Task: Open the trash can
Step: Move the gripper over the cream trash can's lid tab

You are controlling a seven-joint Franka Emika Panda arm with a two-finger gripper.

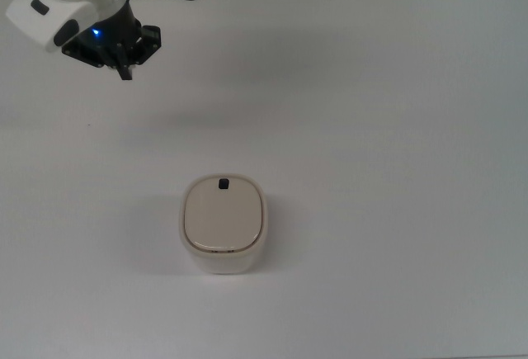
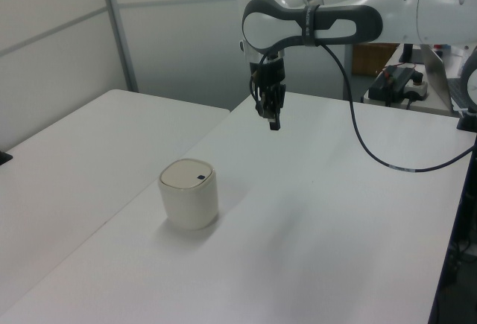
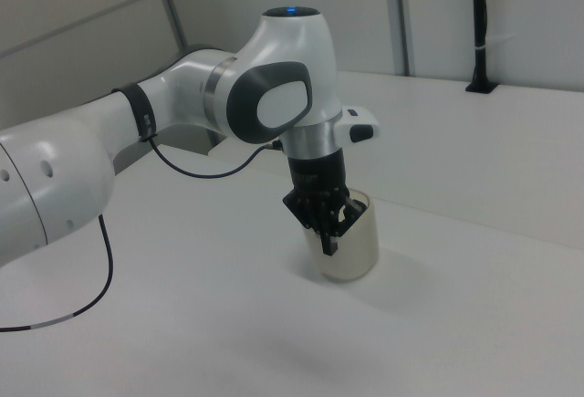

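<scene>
Pincer [image 1: 125, 68] fingers are seen drawn together with nothing between them, suspended above the white worktop [image 1: 396, 128] and touching nothing. In the right view the pincer [image 3: 329, 233] overlaps the trash can [image 3: 351, 242], so the upper left part of the can's near face is hidden there. The arm is cut off at the top view's upper left corner. The trash can [image 1: 223, 223] is found near the worktop's middle, well apart from the pincer, lid shut flat, black button [image 1: 223, 183] at the lid edge nearer the pincer. In the left view the pincer [image 2: 273, 119] hangs above and beyond the trash can [image 2: 189, 194].
</scene>
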